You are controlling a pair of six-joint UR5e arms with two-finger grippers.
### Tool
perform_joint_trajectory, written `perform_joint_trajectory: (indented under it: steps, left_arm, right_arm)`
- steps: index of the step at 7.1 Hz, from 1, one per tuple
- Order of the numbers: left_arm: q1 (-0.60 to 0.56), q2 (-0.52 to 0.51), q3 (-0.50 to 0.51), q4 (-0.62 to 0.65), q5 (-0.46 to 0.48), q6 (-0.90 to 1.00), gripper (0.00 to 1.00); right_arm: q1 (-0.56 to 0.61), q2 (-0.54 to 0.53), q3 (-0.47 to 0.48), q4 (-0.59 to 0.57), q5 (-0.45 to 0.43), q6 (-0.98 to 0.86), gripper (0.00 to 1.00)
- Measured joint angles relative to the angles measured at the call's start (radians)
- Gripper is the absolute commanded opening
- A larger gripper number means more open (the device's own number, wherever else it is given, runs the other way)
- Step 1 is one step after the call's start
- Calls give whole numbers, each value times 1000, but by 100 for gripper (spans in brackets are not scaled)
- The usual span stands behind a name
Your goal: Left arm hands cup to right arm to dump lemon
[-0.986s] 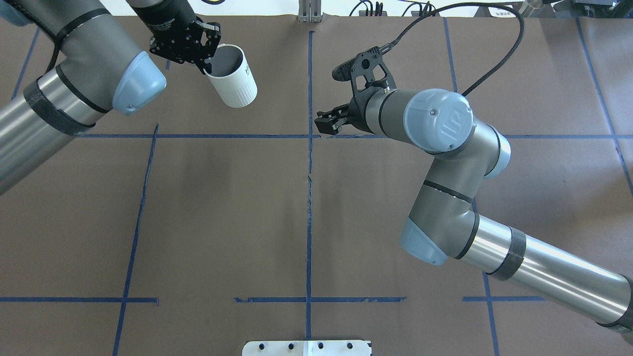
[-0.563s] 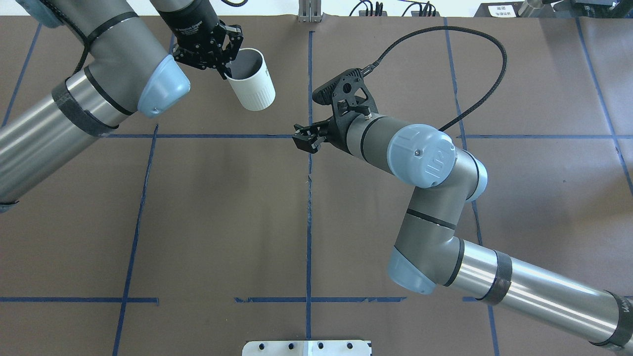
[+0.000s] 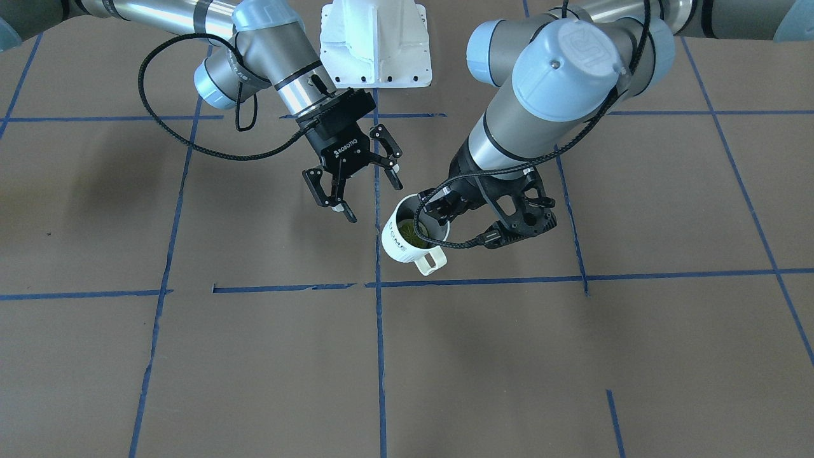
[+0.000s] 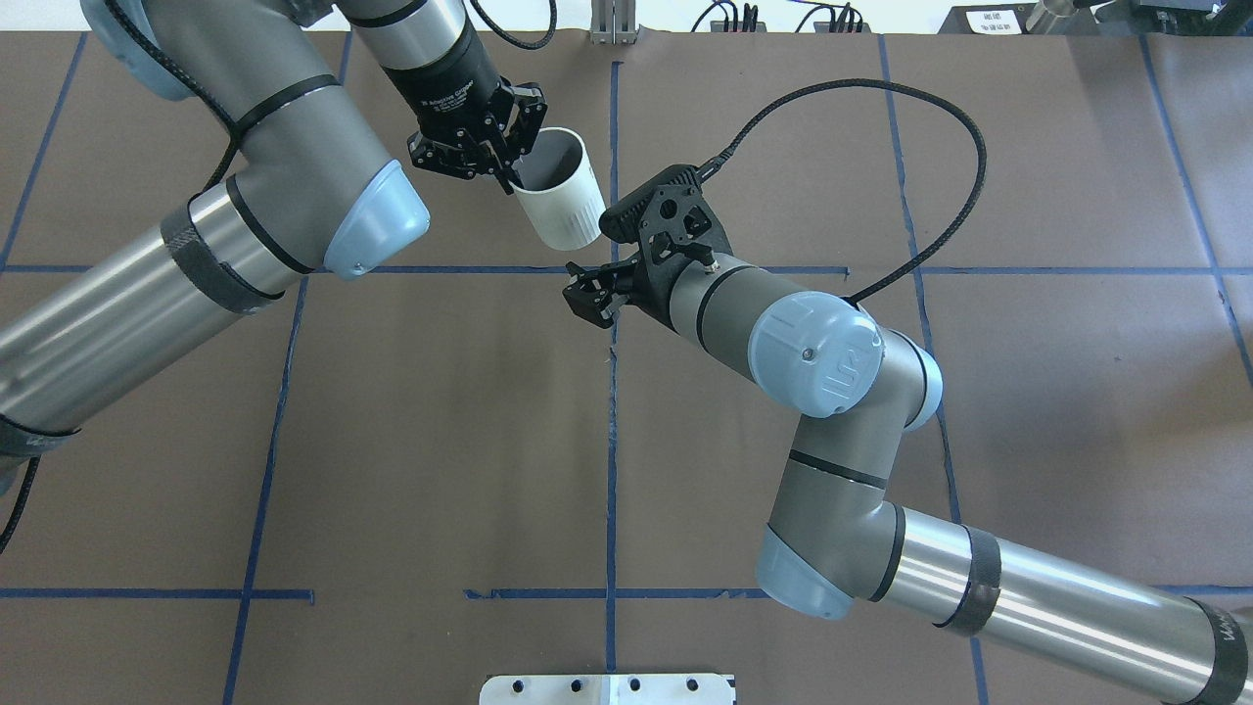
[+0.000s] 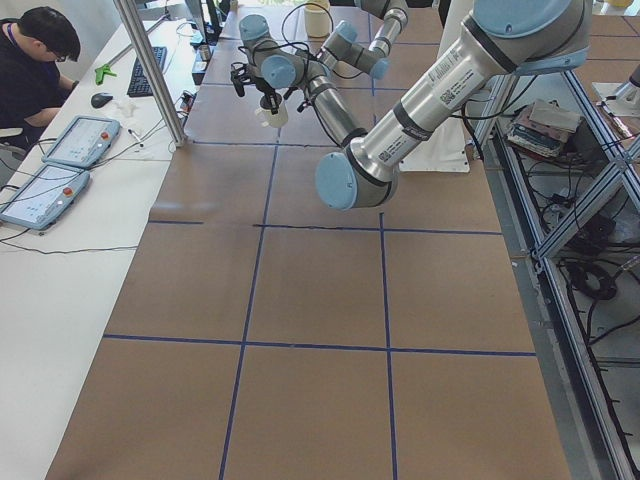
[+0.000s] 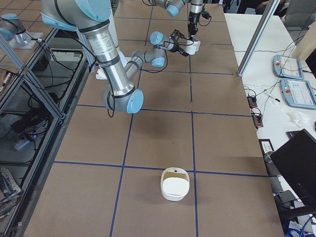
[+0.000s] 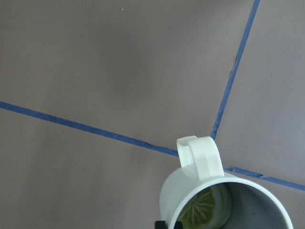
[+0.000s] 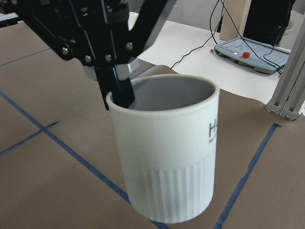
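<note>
Since the earlier overhead frames the left end effector (image 4: pixel 504 164) has carried the cup (image 4: pixel 563 203) rightward to the centre tape line, and the right end effector (image 4: pixel 587 294) has swung in just beside it; the left one is clamped on the rim, one finger inside, holding the cup above the surface (image 4: pixel 440 411); the right one's fingers are spread apart, clear of the cup; the overhead view hides the lemon (image 3: pixel 412 233), which the front-facing and left wrist views show inside the cup.
</note>
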Motion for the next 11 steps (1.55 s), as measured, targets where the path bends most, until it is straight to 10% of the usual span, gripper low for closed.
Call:
perform_joint_trajectory:
  steps: [11]
  left_arm:
    - [46, -16, -13, -12, -53, -23, 0]
  right_arm:
    - [-6, -3, -4, 1, -21, -16, 100]
